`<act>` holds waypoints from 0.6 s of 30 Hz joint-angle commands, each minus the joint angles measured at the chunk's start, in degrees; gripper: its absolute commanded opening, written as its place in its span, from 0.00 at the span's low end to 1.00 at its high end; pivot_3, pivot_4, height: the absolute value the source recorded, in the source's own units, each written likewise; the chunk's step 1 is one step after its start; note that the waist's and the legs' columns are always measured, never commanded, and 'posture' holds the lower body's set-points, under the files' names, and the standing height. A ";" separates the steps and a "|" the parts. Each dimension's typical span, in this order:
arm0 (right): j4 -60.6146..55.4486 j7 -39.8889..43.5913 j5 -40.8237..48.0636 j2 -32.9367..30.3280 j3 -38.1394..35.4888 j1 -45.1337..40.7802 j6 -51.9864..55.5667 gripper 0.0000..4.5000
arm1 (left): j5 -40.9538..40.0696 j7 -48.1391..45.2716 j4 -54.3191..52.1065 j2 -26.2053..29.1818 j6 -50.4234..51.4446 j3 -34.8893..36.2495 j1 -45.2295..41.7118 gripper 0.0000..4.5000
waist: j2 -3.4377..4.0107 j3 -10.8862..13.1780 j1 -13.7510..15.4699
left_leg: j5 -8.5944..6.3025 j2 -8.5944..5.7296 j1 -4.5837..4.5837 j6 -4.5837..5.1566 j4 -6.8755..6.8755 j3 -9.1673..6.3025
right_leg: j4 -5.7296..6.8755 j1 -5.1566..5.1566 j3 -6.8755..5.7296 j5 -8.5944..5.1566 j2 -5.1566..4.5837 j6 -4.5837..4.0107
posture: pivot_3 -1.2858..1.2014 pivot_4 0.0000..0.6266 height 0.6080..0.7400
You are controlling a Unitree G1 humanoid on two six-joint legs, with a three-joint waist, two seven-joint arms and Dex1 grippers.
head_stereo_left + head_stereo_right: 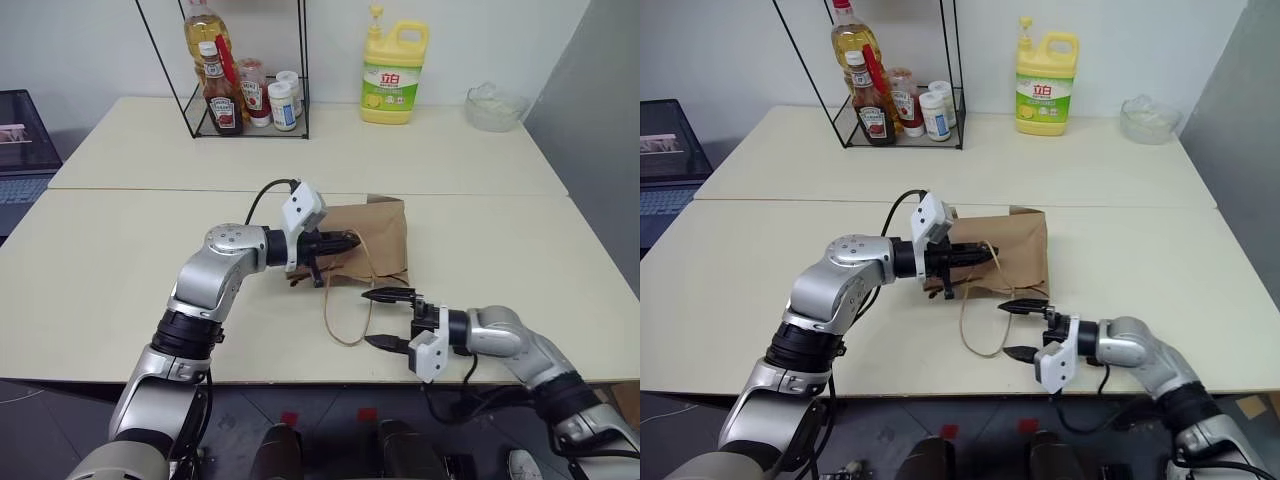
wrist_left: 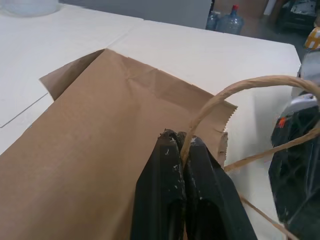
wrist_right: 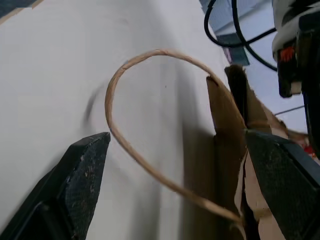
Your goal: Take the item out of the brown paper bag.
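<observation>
Bare table (image 1: pixel 120 300) around brown paper bag (image 1: pixel 385 235); loop handle (image 1: pixel 345 320) before mouth.

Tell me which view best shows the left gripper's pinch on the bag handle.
The left wrist view: the left gripper is shut on the handle at the bag's mouth. Both eye views show that gripper at the bag from farther off. The right wrist view shows another handle loop.

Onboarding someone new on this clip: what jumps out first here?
The brown paper bag lying flat mid-table, with the left gripper shut on its upper loop handle at the mouth. Just in front, the right gripper hangs wide open beside the lower handle. A yellow detergent jug stands at the back edge.
</observation>
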 commanded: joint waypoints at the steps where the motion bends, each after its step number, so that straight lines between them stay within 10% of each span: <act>1: 4.20 -1.74 -4.19 1.06 2.52 -1.93 0.65 1.00 | -1.37 0.55 -2.00 -0.19 0.00 1.46 -1.27 0.01 | 0.00 0.00 -0.19 | 0.01 0.00 0.02 -0.01 0.00 0.00 | 0.01 0.02 0.01 0.00 0.00 0.00 | 0.52 0.24 1.00; 5: 5.84 -2.12 -3.13 0.67 3.82 -3.77 -0.18 0.87 | -1.36 0.65 -2.12 -0.24 0.02 1.58 -1.26 0.00 | 0.00 0.00 -0.61 | 0.00 -0.01 0.25 0.01 -0.01 -0.01 | 0.00 0.29 0.00 0.00 0.00 0.00 | 0.52 0.24 1.00; 16: 4.37 1.93 4.68 0.34 5.59 -1.99 3.90 0.01 | -0.90 0.62 -0.83 -0.23 -1.38 1.53 -2.77 0.00 | 0.00 0.00 -0.77 | -0.09 -0.01 0.31 0.17 -0.01 -0.04 | -0.08 0.45 -0.03 0.00 -0.02 0.00 | 0.52 0.24 1.00; 18: 3.69 4.55 7.44 0.56 6.13 -1.00 7.14 0.00 | -0.37 0.69 0.93 -0.26 -2.52 1.85 -4.75 0.00 | -0.02 0.01 -0.63 | -0.09 -0.02 0.31 0.17 -0.01 -0.09 | -0.09 0.48 -0.08 0.00 -0.02 0.00 | 0.52 0.24 1.00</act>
